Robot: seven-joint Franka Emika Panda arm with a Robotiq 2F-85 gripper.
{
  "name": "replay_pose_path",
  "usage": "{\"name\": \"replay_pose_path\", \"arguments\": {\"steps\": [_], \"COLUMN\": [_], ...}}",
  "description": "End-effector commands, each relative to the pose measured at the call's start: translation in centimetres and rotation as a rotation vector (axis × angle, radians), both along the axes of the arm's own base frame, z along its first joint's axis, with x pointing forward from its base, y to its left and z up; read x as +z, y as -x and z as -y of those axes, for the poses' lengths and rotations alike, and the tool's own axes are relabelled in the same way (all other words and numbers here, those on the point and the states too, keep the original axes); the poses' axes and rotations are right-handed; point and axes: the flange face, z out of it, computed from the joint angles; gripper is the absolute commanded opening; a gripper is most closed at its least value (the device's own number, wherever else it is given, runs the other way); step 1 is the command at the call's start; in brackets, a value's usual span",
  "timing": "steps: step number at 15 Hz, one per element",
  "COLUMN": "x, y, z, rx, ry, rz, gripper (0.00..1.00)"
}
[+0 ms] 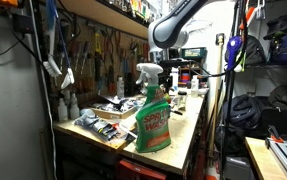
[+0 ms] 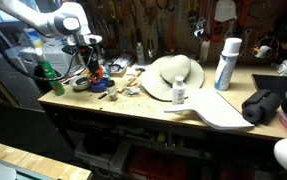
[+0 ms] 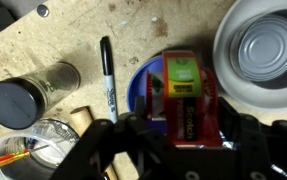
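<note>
Gripper [image 3: 173, 130] closed, fingers [image 3: 95, 145] either side of one red tape dispenser, holding it as far as the wrist view shows. Dispenser is held above one blue disc [image 3: 138, 95] on the workbench [image 3: 93, 25]. Its long axis runs straight away from the wrist, green-and-yellow end farthest (label unreadable). One black marker [image 3: 107, 70] just beside the disc on the picture's left, roughly parallel to the dispenser. Two jars beyond it: dark-lidded jar [image 3: 18, 100] and glass jar [image 3: 38, 150] with brushes. One white bowl [image 3: 226, 62] holds one tin can [image 3: 268, 45], far corner. One green spray bottle [image 1: 153, 115] stands upright in an exterior view.
</note>
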Motion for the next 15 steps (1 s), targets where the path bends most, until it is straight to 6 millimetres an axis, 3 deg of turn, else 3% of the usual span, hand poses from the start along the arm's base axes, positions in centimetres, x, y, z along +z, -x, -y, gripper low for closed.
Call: {"name": "replay_pose_path", "arguments": {"steps": [1,4,5,9,11,14,15], "x": [-0.8,-1.5,-1.7,0.3,2.9,8.9,5.9], "y": [-0.4,-0.4,-0.4,-0.3,0.0,1.4,-0.9], "z": [0.8,0.9,0.7,0.3,0.1,-1.6,-0.2], "rx": [-0.063,-0.081,-0.086,-0.093,-0.095,0.003,-0.042], "ry": [0.015,0.017,0.013,0.007,0.000,-0.012,0.010], "rz": [0.032,0.025,0.021,0.065,0.137,0.301,0.223], "gripper": [0.43,0.43,0.92,1.00,1.00,1.00,1.00]}}
